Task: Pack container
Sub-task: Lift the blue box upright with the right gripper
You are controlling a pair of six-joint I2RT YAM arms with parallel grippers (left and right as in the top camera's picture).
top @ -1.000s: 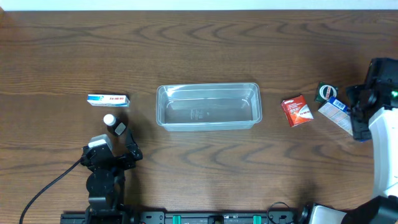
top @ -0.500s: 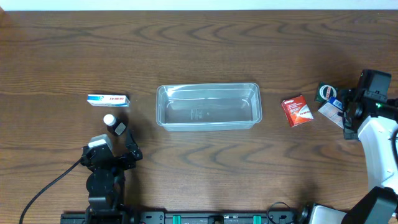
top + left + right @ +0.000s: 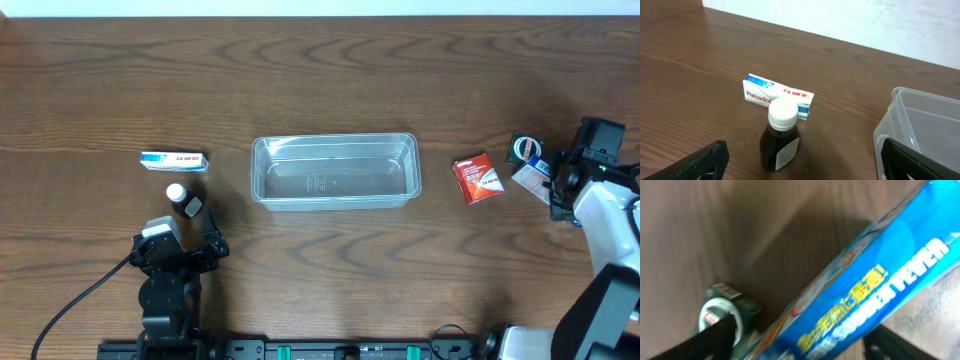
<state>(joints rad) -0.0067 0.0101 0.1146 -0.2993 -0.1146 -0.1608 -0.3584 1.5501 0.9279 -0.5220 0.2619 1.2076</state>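
Note:
The clear plastic container [image 3: 335,170] sits empty mid-table; its corner shows in the left wrist view [image 3: 925,130]. My left gripper [image 3: 181,243] is open and empty just in front of a dark bottle with a white cap [image 3: 186,201] [image 3: 780,137]. A white and blue Panadol box [image 3: 173,160] [image 3: 777,94] lies behind the bottle. My right gripper [image 3: 558,182] [image 3: 800,347] is open, its fingers on either side of a blue box [image 3: 535,180] [image 3: 860,285] at the far right. A green square box [image 3: 522,148] [image 3: 722,311] lies beside that box.
A red packet [image 3: 478,178] lies between the container and the blue box. The table's right edge is close to the right arm. The left arm's cable [image 3: 70,305] trails toward the front left.
The right arm has lowered and shifted toward the blue box, bringing its fingers around it. The left arm and all objects have stayed still.

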